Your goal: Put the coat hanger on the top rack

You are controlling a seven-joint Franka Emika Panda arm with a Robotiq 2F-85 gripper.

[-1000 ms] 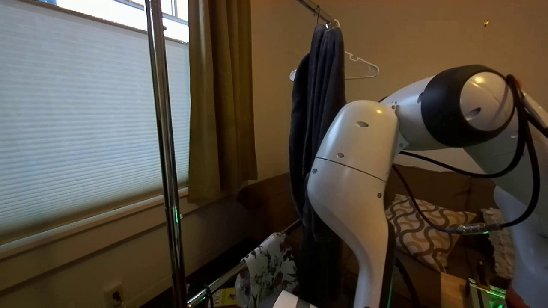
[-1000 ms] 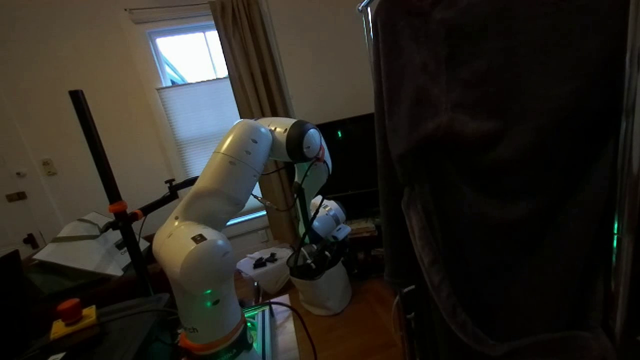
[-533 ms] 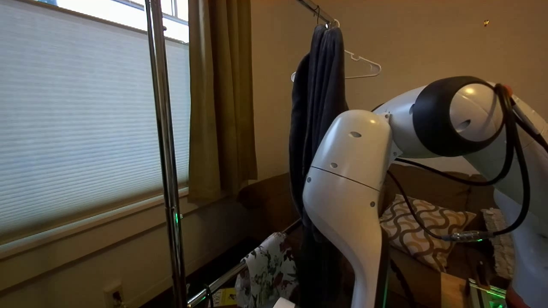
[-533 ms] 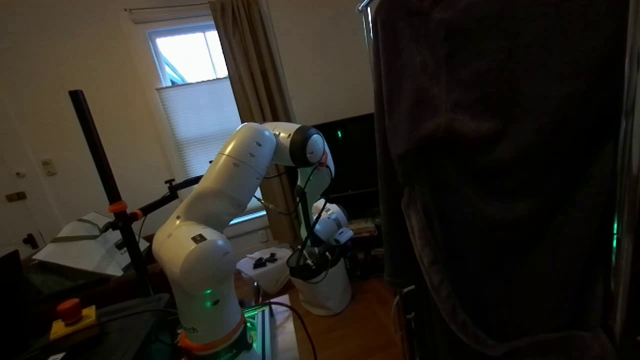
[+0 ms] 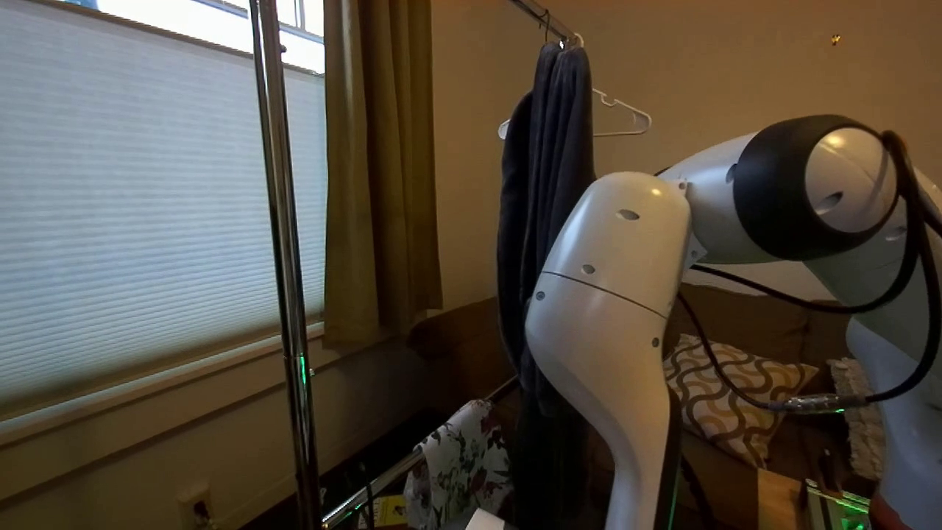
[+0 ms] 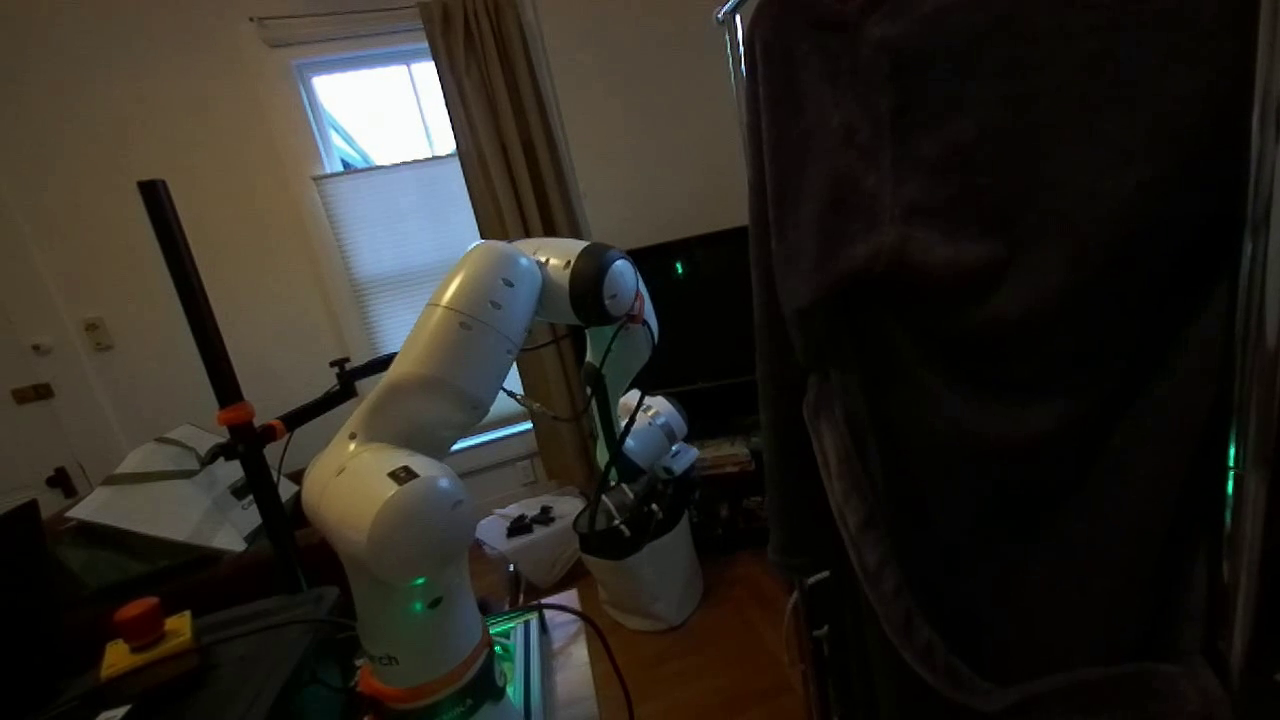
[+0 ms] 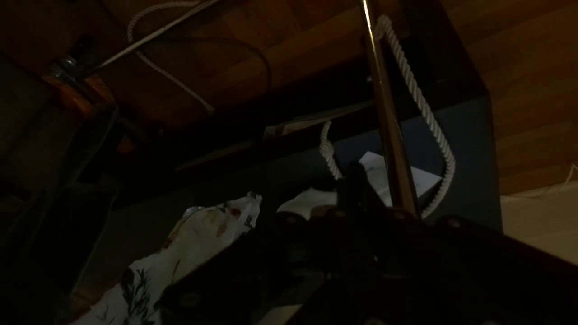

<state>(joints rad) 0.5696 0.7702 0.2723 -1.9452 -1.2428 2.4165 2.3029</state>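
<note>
A white plastic coat hanger (image 5: 624, 132) hangs from the top rack (image 5: 531, 10) in an exterior view, partly hidden behind a dark garment. The rack's rail end (image 6: 728, 10) also shows at the top of an exterior view. My gripper (image 7: 351, 178) is shut, pointing down beside a lower metal rail (image 7: 384, 99). Its fingers (image 7: 356, 189) lie together in deep shadow, and I see nothing clearly held between them. In an exterior view the hand sits low, around the rim of a pale basket, with its fingertips hard to make out.
The dark garment (image 5: 548, 184) hangs close behind my arm. A chrome upright pole (image 5: 283, 265) stands by the window. Floral cloth (image 7: 198, 243) and white rope (image 7: 429, 113) lie near the lower rail. The basket (image 6: 645, 580) stands on the floor.
My arm dipped half a second ago and has risen again to roughly its earlier height, shifting slightly. The white hanger swayed a little and returned.
</note>
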